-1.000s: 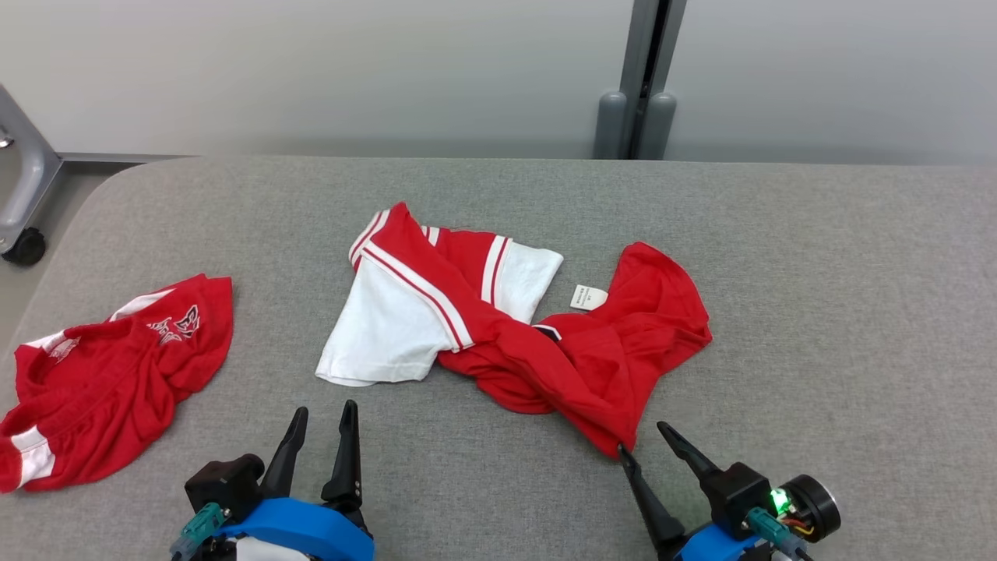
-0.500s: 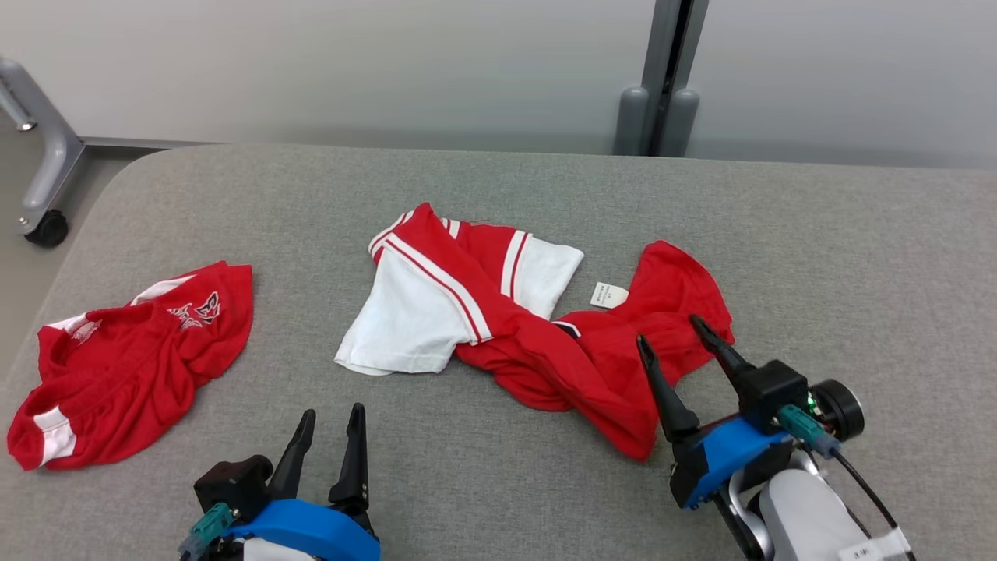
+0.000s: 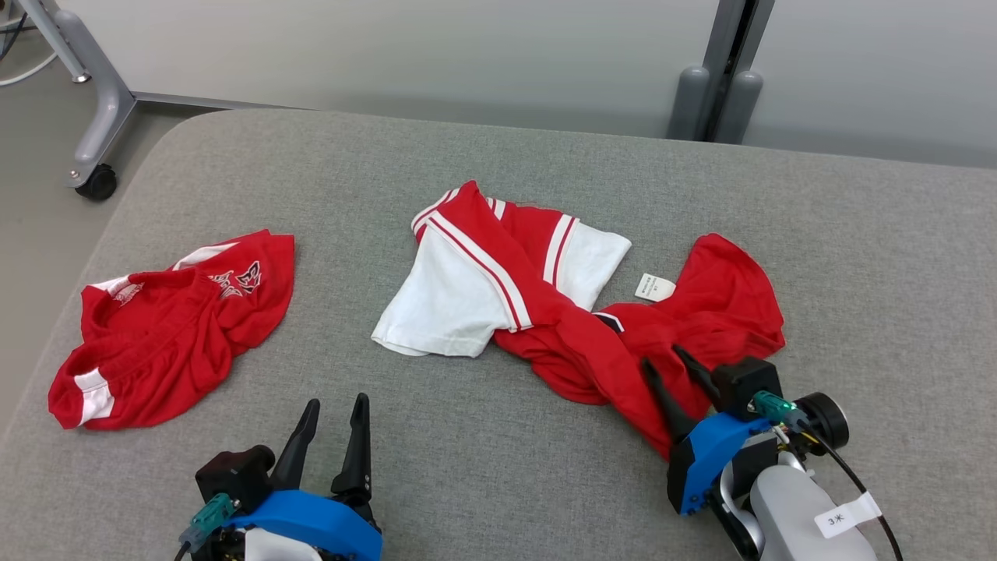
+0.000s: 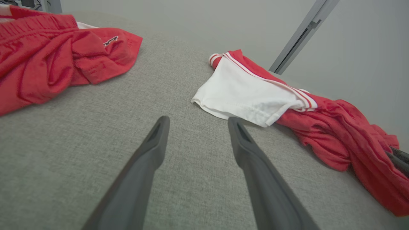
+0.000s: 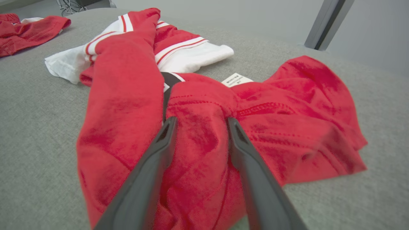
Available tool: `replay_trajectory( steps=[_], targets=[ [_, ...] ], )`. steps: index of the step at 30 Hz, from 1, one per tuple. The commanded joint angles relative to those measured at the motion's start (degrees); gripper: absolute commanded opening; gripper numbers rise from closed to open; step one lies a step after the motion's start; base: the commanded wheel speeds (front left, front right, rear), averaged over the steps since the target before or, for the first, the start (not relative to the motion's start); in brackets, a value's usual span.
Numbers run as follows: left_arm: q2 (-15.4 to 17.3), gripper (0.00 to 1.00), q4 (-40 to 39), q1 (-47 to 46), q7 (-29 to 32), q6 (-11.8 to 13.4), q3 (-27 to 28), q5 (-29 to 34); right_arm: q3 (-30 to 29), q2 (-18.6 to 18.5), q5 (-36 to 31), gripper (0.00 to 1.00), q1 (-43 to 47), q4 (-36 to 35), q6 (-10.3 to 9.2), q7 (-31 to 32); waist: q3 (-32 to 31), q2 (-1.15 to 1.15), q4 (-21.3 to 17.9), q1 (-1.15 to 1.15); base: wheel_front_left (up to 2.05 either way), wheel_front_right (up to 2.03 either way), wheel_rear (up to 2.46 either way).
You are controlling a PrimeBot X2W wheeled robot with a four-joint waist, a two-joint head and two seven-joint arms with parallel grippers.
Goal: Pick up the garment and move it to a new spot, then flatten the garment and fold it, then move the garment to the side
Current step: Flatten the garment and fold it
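The garment [image 3: 576, 351] is a red and white piece with striped trim, lying crumpled in the middle of the grey padded table [image 3: 498, 475]. Its white part [image 4: 249, 92] points left and its red part [image 5: 287, 95] bunches to the right, with a small white label [image 3: 654, 287] showing. My right gripper [image 3: 662, 357] is down on the near red fold. In the right wrist view its fingers [image 5: 201, 120] stand apart with red cloth between and under them. My left gripper [image 3: 336, 405] is open above bare table, short of the white hem [image 4: 198, 119].
A second red garment [image 3: 171, 327] with a white print lies crumpled near the table's left edge [image 4: 48, 54]. On the floor beyond the table's far left corner stands a grey frame leg with a castor [image 3: 97, 181]. A grey post [image 3: 720, 86] rises behind the table.
The head camera has shifted, sliding the whole scene. My right gripper has moved forward from the garment's near tip onto its red fold, jaws about as wide as before. The left gripper has stayed put.
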State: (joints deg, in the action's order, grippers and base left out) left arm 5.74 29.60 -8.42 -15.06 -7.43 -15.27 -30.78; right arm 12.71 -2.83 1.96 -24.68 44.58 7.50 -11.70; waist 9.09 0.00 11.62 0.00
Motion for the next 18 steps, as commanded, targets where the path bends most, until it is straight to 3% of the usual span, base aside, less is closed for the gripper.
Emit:
replay_trajectory(
  steps=[1,8,13,18],
  targets=[
    [0.45,1.00,-0.27,-0.42,-0.16,-0.10,0.39,-0.19,0.18,-0.14,1.06,0.00,-1.14,0.21,-0.01,-0.90,0.02,0.00,-0.04,0.00,0.00,0.00,0.00],
    [0.52,1.00,-0.65,0.05,-0.16,-0.10,0.60,0.36,-3.19,-0.13,1.16,0.00,-4.49,-2.81,-0.01,-3.40,-0.13,0.00,-0.99,0.00,0.00,0.00,0.00],
    [0.50,1.00,-0.37,-0.36,-0.16,-0.10,0.20,0.48,-8.70,-0.12,-0.66,0.00,-6.67,-14.44,-0.01,-3.50,-0.47,0.00,-1.88,0.00,0.00,0.00,0.00],
    [0.68,1.00,0.22,0.79,-0.16,-0.10,0.68,0.53,-13.35,-0.15,-1.21,0.00,-1.94,-26.33,-0.01,-3.52,-1.24,0.00,-3.54,0.00,0.00,0.00,0.00]
  ],
)
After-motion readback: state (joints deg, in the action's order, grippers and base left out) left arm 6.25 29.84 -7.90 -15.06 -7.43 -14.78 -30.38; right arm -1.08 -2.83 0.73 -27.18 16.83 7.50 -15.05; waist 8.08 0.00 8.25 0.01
